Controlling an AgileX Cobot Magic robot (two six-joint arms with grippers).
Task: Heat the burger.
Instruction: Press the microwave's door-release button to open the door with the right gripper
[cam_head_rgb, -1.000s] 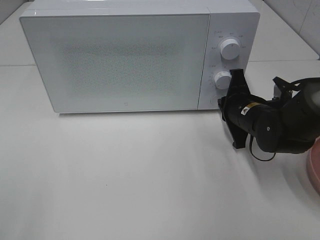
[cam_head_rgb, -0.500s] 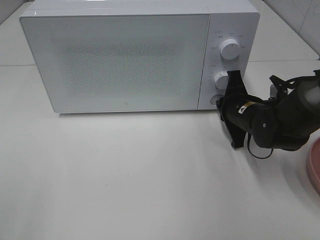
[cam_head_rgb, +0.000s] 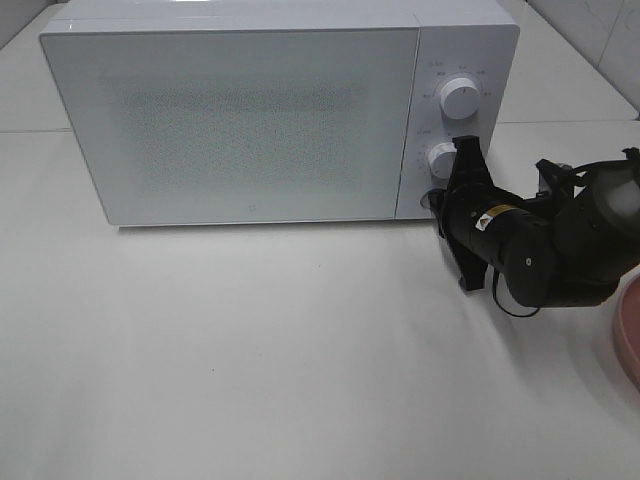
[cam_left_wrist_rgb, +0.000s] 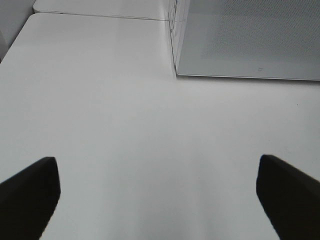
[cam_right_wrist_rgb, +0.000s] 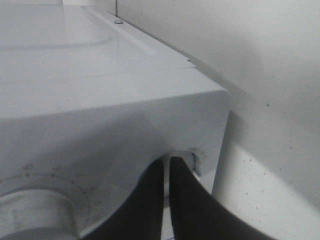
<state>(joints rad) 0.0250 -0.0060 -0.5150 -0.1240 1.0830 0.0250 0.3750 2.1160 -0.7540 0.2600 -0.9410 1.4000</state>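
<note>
White table (cam_head_rgb: 250, 350): right end effector (cam_right_wrist_rgb: 166, 166) (closed) at the microwave button (cam_right_wrist_rgb: 196, 159).

The right arm (cam_head_rgb: 560, 250) was black all over, fat and round like a thick pipe. It had a small yellow sticker (cam_head_rgb: 491, 221) on it (too small to read) and a thin black cable (cam_head_rgb: 515, 308) that made a loop under it. The right gripper (cam_right_wrist_rgb: 166, 165) had two smooth black fingers (cam_right_wrist_rgb: 192, 210) that got thinner toward the tips, and the left gripper (cam_left_wrist_rgb: 157, 172) showed only two dark, blocky ends.
</note>
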